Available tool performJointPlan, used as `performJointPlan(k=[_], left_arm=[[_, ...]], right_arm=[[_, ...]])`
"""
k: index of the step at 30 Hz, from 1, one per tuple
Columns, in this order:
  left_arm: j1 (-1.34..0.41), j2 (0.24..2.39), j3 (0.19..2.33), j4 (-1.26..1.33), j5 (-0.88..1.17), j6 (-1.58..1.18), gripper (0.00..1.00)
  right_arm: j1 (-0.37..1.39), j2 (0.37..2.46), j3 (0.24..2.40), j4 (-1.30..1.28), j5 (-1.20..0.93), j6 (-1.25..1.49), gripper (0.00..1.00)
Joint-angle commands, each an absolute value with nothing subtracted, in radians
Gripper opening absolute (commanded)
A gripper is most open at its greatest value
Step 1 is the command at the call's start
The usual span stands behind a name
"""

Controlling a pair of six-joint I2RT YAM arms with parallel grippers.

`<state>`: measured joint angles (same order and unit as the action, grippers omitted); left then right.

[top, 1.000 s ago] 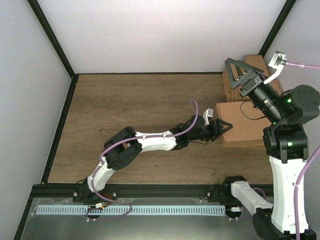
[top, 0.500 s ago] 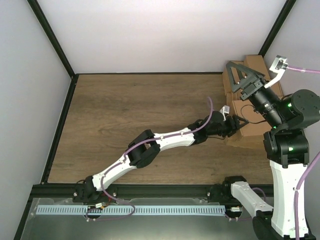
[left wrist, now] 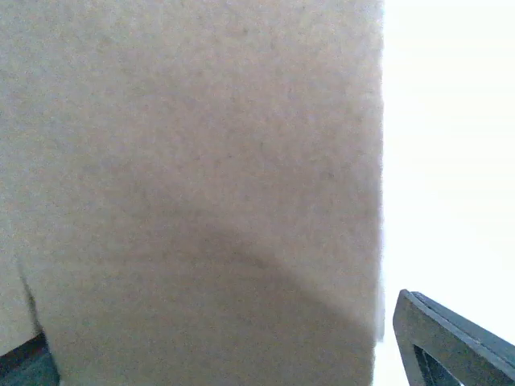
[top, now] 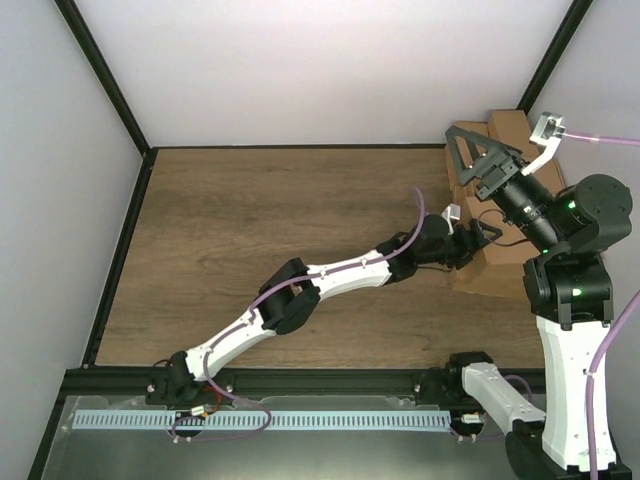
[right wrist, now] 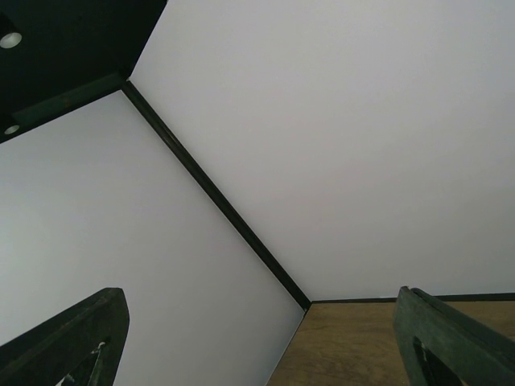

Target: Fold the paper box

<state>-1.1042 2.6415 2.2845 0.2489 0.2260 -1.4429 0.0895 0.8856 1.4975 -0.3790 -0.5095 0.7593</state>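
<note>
The paper box, plain brown cardboard, sits at the table's right edge, partly hidden under my right arm. My left arm stretches across the table and my left gripper is right against the box's left side. In the left wrist view the cardboard fills most of the frame between the jaws of the left gripper. Light shows between the cardboard's right edge and the right finger, so the jaws stand open. My right gripper is raised above the box, open and empty. In its wrist view the right gripper faces the white walls.
More brown cartons are stacked in the back right corner behind the right gripper. The wooden table is bounded by white walls with black posts. A black rail runs along the near edge by the arm bases.
My left arm has reached farther right, and its jaws have widened. The right gripper has shifted only slightly.
</note>
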Motion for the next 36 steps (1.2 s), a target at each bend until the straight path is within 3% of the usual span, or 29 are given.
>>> performJointPlan(k=[1,13,36], left_arm=[[-1.094,2.64,2.318,0.178,0.216,-1.405,0.98],[-1.081,2.539,2.316,-0.147,0.084,-1.291,1.0],[-1.072,2.458,2.312,-0.299,0.006,-1.152,1.0]], right_arm=[[0.098,0.883,1.49,-0.367,-0.533,0.756,0.93],[0.097,0.885,1.456,-0.34,-0.558,0.785,0.93],[0.098,0.868,1.434,-0.366,-0.55,0.752,0.94]])
